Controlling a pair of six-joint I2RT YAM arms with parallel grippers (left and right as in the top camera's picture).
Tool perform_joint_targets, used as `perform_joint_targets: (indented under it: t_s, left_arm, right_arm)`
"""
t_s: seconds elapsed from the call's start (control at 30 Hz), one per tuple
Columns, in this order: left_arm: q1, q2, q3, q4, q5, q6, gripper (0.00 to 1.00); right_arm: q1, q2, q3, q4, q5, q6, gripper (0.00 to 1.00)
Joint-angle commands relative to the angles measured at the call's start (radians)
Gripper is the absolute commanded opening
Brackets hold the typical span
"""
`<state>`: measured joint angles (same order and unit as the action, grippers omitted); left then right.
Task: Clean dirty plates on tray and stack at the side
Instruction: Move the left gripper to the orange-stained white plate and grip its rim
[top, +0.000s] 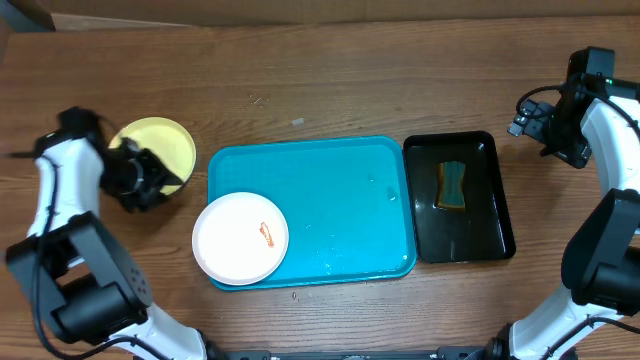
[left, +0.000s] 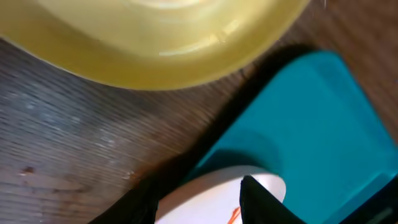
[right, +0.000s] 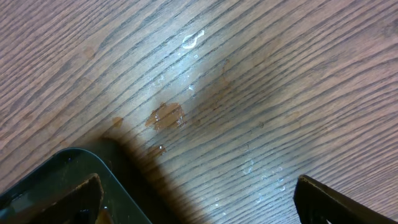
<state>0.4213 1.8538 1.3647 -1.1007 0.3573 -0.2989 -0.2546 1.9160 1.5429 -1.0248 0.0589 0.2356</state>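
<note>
A pale yellow-green plate (top: 152, 145) sits on the bare table left of the turquoise tray (top: 340, 170). A white plate (top: 240, 238) with an orange-red smear lies on the tray's front left corner, overhanging the rim. A third plate does not show. My left gripper (top: 148, 180) is open and empty at the yellow-green plate's near edge. In the left wrist view the yellow-green plate (left: 155, 43) fills the top. The white plate (left: 205, 205) and tray (left: 323, 124) lie beyond the open fingers (left: 208, 186). My right gripper (top: 538, 122) is open and empty.
A narrow black tray (top: 505, 225) holding a sponge (top: 452, 185) stands right of the turquoise tray. Its corner shows in the right wrist view (right: 62, 180), left of the open right gripper (right: 196, 186). Small wet spots mark the wooden table there.
</note>
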Motion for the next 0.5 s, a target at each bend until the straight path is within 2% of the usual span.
perform_joint_targets:
  t_s: [0.0, 0.23, 0.47]
  left_arm:
    - [-0.089, -0.024, -0.003, -0.029, -0.100, 0.033, 0.44]
    - [-0.197, -0.032, -0.003, -0.144, -0.201, 0.031, 0.43]
    - [-0.208, -0.103, -0.013, -0.237, -0.186, 0.026, 0.36]
  right_arm:
    - [-0.003, -0.023, 0.013, 0.002, 0.006, 0.003, 1.00]
    - [-0.003, -0.023, 0.013, 0.002, 0.006, 0.003, 1.00]
    - [-0.003, -0.023, 0.013, 0.002, 0.007, 0.003, 1.00]
